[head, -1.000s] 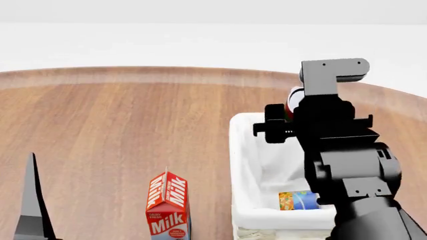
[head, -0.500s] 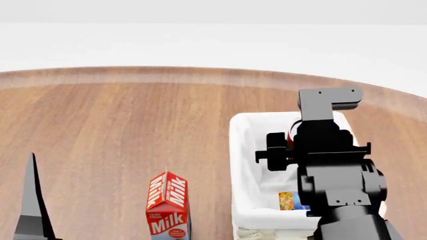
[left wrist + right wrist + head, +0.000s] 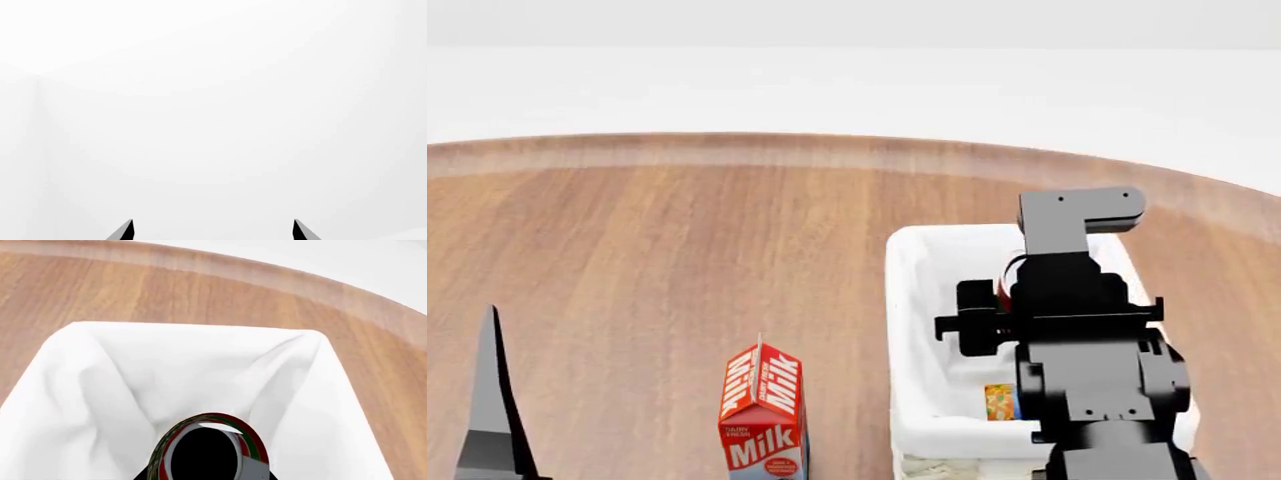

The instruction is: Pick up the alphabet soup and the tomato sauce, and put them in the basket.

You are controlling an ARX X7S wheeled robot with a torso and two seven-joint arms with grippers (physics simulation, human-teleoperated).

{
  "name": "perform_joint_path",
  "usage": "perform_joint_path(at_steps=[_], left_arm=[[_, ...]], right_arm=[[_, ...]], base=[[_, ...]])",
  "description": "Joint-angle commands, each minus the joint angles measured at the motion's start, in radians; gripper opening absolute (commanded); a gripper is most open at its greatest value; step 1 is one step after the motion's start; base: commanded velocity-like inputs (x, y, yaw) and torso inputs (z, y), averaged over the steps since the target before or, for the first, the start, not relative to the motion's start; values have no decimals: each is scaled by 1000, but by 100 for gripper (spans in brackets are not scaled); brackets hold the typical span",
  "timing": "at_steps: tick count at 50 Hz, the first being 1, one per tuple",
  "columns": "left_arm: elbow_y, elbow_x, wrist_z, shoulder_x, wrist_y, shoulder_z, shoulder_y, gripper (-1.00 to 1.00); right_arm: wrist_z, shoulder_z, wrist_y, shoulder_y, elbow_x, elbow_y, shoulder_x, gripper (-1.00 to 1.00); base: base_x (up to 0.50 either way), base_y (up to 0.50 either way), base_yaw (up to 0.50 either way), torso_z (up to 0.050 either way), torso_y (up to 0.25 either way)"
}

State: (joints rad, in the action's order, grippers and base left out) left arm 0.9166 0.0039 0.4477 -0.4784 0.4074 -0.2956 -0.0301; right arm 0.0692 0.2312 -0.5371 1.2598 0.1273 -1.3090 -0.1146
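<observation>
The basket (image 3: 910,300) stands at the right of the table, and its white lining fills the right wrist view (image 3: 100,370). The alphabet soup (image 3: 1001,402) lies inside it near the front, mostly hidden by my right arm. My right gripper (image 3: 208,476) is shut on the tomato sauce (image 3: 248,437), a red-and-green can, and holds it low over the basket's inside. In the head view only a sliver of the can (image 3: 1008,282) shows behind the arm. My left gripper (image 3: 212,231) is open and empty, facing blank white.
A red milk carton (image 3: 761,408) stands left of the basket near the front edge. One finger of my left gripper (image 3: 487,400) shows at the lower left. The round wooden table (image 3: 694,250) curves away behind the basket.
My right arm has moved down and towards me with the tomato sauce, from above the basket's far rim to low inside it. The left arm has not moved.
</observation>
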Motion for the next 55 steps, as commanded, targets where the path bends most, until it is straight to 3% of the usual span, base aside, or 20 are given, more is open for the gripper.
perform_joint_path(at_steps=[1, 16, 38, 51, 55], left_arm=[[4, -1, 2, -1, 4, -1, -1, 100], [-1, 0, 3, -2, 1, -7, -2, 100], [-7, -6, 6, -5, -6, -4, -3, 100], [-6, -7, 7, -6, -4, -6, -5, 100], [-1, -7, 8, -7, 1, -6, -6, 100]], right_arm=[[23, -46, -1, 0, -75, 1, 6, 100], [28, -93, 8, 16, -87, 1, 4, 100], [14, -139, 187, 15, -98, 1, 6, 100], [-44, -148, 444, 15, -101, 15, 4, 100], [-53, -155, 447, -22, -89, 116, 0, 100]], base=[[0, 0, 0, 0, 0], [0, 0, 0, 0, 0], [0, 0, 0, 0, 0], [0, 0, 0, 0, 0], [0, 0, 0, 0, 0]])
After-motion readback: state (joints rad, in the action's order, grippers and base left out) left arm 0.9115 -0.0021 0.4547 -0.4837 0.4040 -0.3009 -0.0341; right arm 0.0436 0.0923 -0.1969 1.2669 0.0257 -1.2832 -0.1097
